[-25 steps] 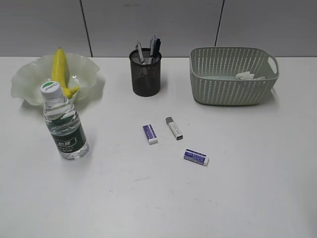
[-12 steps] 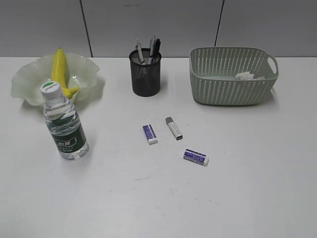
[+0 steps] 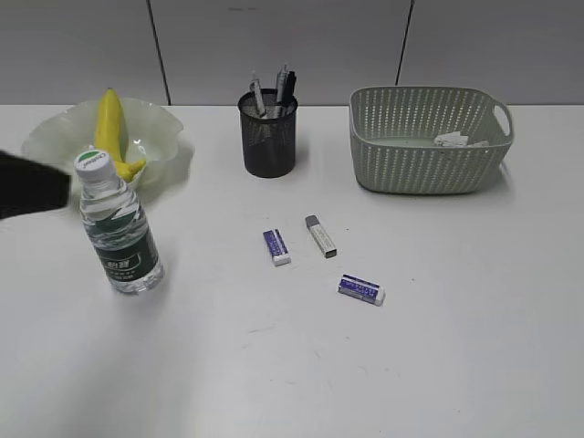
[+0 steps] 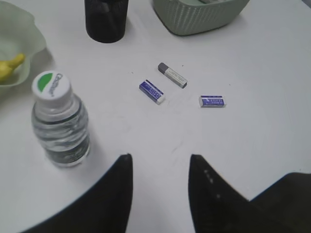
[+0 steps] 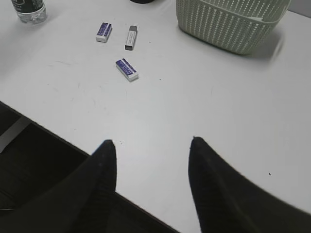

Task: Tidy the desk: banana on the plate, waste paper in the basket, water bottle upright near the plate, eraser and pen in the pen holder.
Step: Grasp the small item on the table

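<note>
The banana (image 3: pixel 110 132) lies in the pale green plate (image 3: pixel 55 146) at the back left. The water bottle (image 3: pixel 117 225) stands upright in front of the plate; it also shows in the left wrist view (image 4: pixel 59 120). Waste paper (image 3: pixel 453 140) lies in the basket (image 3: pixel 427 141). The pen holder (image 3: pixel 269 135) holds several pens. Two blue erasers (image 3: pixel 276 246) (image 3: pixel 361 289) and a grey-tipped one (image 3: pixel 320 235) lie on the desk (image 3: pixel 438 347). My left gripper (image 4: pixel 160 158) is open and empty, hovering near the bottle. My right gripper (image 5: pixel 152 141) is open and empty over the desk's front edge.
A dark part of the left arm (image 3: pixel 32 182) enters the exterior view at the left edge, beside the bottle. The desk's front edge (image 5: pixel 58 136) drops off below the right gripper. A grey wall (image 3: pixel 292 46) runs behind the desk.
The left arm has come into the exterior view from the left edge, beside the bottle. The objects on the desk have not moved.
</note>
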You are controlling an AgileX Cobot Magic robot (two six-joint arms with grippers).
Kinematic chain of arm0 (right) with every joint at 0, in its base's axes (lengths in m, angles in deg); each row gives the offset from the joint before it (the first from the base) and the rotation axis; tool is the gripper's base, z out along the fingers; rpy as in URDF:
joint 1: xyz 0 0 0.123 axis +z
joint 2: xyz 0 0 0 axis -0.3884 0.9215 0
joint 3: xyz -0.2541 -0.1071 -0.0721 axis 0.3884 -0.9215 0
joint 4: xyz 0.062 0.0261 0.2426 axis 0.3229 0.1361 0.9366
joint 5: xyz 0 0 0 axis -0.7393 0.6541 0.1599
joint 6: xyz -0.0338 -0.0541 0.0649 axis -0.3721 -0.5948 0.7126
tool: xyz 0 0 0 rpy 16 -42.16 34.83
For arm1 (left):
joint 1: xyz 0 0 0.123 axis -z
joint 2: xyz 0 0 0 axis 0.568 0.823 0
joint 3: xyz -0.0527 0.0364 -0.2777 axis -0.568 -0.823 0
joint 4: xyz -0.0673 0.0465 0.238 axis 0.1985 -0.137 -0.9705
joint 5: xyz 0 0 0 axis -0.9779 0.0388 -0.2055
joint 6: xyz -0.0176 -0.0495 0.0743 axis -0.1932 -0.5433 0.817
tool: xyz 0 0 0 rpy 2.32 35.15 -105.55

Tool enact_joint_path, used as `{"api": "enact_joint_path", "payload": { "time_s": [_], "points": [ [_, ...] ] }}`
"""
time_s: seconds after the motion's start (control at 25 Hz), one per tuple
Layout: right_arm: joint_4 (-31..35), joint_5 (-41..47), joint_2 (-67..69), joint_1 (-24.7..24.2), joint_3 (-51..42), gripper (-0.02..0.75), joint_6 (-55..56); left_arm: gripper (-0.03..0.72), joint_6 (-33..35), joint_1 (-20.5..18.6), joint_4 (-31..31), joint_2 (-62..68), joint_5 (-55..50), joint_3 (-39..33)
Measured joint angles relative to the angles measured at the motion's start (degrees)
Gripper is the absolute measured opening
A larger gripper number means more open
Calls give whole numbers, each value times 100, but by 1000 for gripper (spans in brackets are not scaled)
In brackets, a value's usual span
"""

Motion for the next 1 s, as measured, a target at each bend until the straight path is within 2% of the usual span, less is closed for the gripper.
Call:
{"api": "enact_joint_path", "payload": {
  "time_s": [0.28, 0.48, 0.6, 0.68, 0.8, 1.0],
  "points": [
    [12, 10, 0, 7, 0, 393, 0, 290, 0, 32, 836, 2702, 89, 1643],
    [12, 10, 0, 7, 0, 392, 0, 290, -32, 355, 975, 4165, -230, 3072],
    [12, 10, 0, 7, 0, 392, 0, 290, -495, 494, 963, 4925, -582, 3857],
    [12, 10, 0, 7, 0, 392, 0, 290, -1026, 515, 813, 5398, -932, 4320],
    [12, 10, 0, 7, 0, 392, 0, 290, -1830, 515, 249, 6125, -1517, 5024],
    [12, 10, 0, 7, 0, 392, -32, 314, -2621, 515, -496, 7081, -2367, 5942]
  ]
}}
